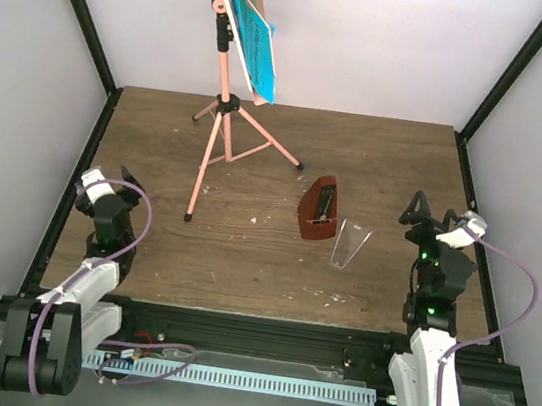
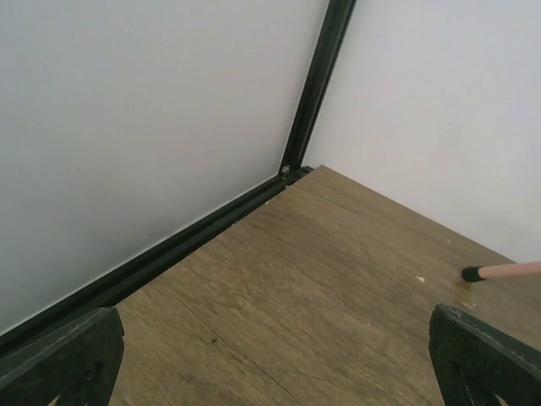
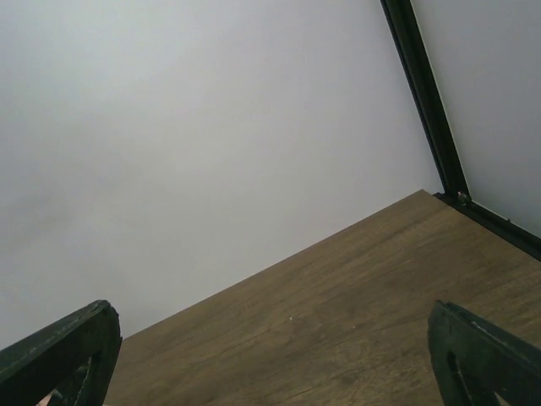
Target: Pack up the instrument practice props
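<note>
A wood-grain table point(image 1: 243, 260), matte brown with pale crumbs scattered on it, fills the middle of the overhead view, enclosed by plain white walls and black metal posts; a slim pink tripod music stand point(image 1: 226, 106) rises in the upper left centre, its three thin legs splayed and tipped with black rubber feet; its tilted desk at the top edge of the frame carries blue sheet-music pages point(image 1: 256, 44) printed with dark lines. Right of centre sits a small reddish-brown pyramid metronome point(image 1: 319, 210), tapered with a dark front strip; a clear plastic cover point(image 1: 349, 244), glassy and wedge-shaped, lies just beside it at its lower right. The left gripper point(image 1: 115, 184), lower left, and the right gripper point(image 1: 423, 212), at the right edge, both have their black fingers spread wide apart, clamped on nothing, well away from the props; in the left wrist view one black-tipped stand leg point(image 2: 499, 271) pokes in at the right.
</note>
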